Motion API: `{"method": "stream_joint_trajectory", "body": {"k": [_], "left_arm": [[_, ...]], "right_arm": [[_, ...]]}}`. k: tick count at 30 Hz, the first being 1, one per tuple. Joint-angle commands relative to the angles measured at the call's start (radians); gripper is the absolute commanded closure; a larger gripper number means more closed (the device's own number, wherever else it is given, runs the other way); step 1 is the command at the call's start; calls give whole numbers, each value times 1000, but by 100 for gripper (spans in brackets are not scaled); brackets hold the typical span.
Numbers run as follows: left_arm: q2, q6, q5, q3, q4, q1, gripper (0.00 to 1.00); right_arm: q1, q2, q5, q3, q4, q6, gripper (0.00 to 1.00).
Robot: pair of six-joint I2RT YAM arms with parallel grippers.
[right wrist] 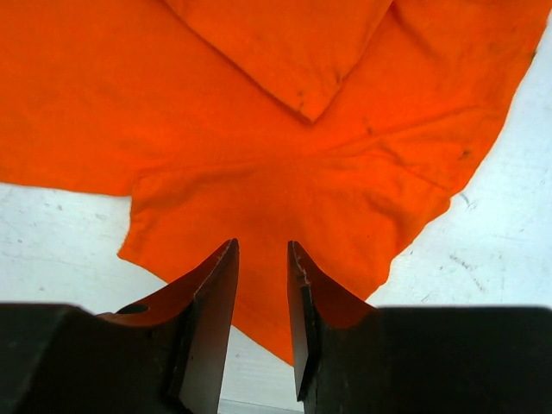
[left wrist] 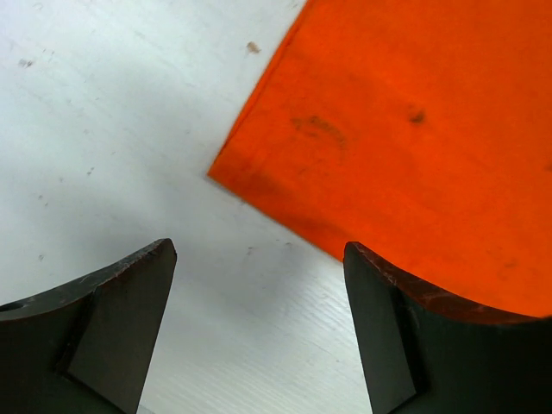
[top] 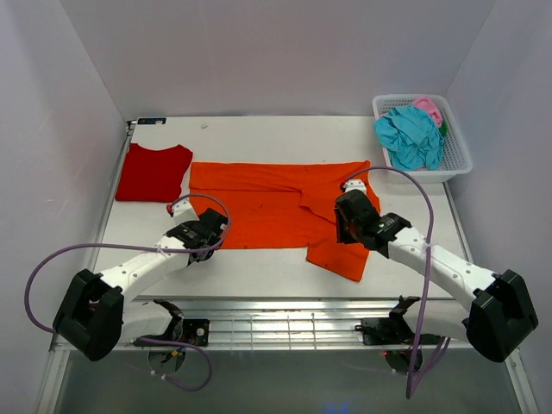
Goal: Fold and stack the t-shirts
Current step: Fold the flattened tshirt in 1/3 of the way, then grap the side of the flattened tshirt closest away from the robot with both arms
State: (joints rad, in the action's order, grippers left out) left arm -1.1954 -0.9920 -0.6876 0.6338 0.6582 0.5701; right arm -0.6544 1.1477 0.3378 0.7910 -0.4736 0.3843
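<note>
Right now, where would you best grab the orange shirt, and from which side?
Probably the orange shirt is best taken at its near-left corner, from the robot's side, where the open left gripper is poised. That corner lies flat and pointed on the table, with free edges on two sides, so a finger could slip under it.

A plain orange shirt (top: 276, 203) is recorded mid-frame, a plain red shirt (top: 153, 172) at upper left, and a teal shirt (top: 410, 136) and pink shirt (top: 429, 108) in a white lattice basket (top: 460, 155) at upper right.

The table (top: 259, 269) bears an orange t-shirt (top: 267, 203), a red t-shirt (top: 153, 172) and a white basket (top: 431, 176).
</note>
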Motion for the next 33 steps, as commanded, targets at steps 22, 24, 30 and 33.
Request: {"method": "stream_joint_trajectory", "body": {"k": [22, 24, 30, 33], "left_arm": [[54, 247, 167, -65, -272, -259, 23], [30, 243, 187, -54, -266, -263, 23], [-1, 236, 252, -52, -249, -263, 24], [14, 224, 241, -54, -224, -263, 25]], "right_arm": [[-110, 1, 187, -41, -115, 156, 66], [-111, 3, 191, -33, -128, 156, 66], [-116, 18, 216, -32, -166, 174, 66], [-117, 29, 216, -44, -163, 185, 66]]}}
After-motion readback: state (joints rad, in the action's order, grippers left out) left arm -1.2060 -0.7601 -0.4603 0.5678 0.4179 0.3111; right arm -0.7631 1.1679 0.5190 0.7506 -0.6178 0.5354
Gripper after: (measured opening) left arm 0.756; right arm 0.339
